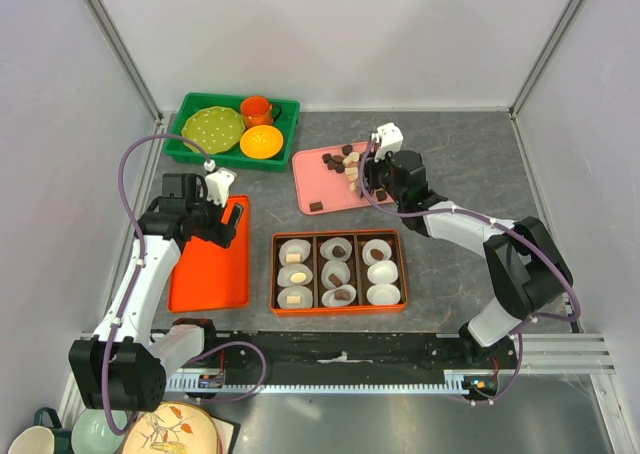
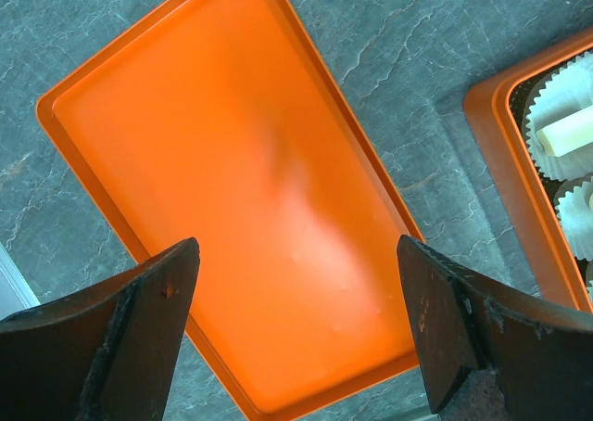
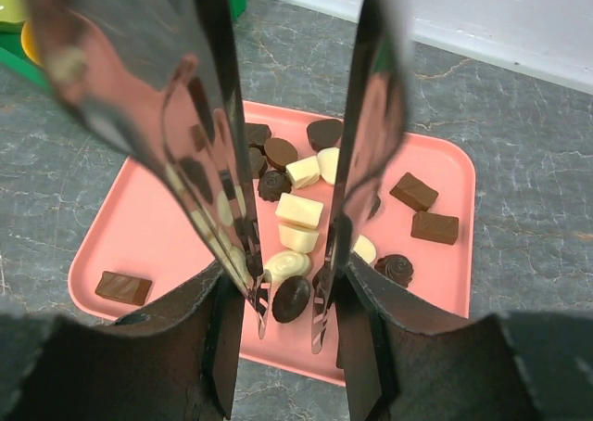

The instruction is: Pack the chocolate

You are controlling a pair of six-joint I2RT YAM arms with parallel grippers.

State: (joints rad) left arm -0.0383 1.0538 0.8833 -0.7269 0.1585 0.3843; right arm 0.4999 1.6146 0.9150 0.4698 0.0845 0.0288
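At the far left, the green bin (image 1: 293, 124) of dishes plays no part. Beside it the left arm (image 1: 140, 284) hangs over the bare orange tray (image 2: 232, 161), its jaws wide apart with nothing between them. In the middle of the tabletop (image 1: 450, 154) stands the orange box (image 1: 275, 274) of white paper cups (image 1: 383, 295). Most cups hold a piece, while the two nearest in the right-hand column look unfilled, so we judge the packing well along. Behind the box, the chocolate (image 3: 299, 210) lies loose on the pink tray (image 3: 157, 236), with dark, reddish-brown and cream pieces clustered near its middle and a few strays toward the edges. The right arm (image 1: 455, 224) reaches over that tray with its jaws part-way apart. Their slim metal tips stand either side of a dark oval piece (image 3: 292, 298) that lies just beside a cream one, and they do not look to be pressing on it yet. We expect each piece to be light, rigid and smooth, easily scuffed by a hard squeeze and apt to skid out sideways. We would take this one across its narrow width, low near the tray, closing gently and minding the cream neighbour.
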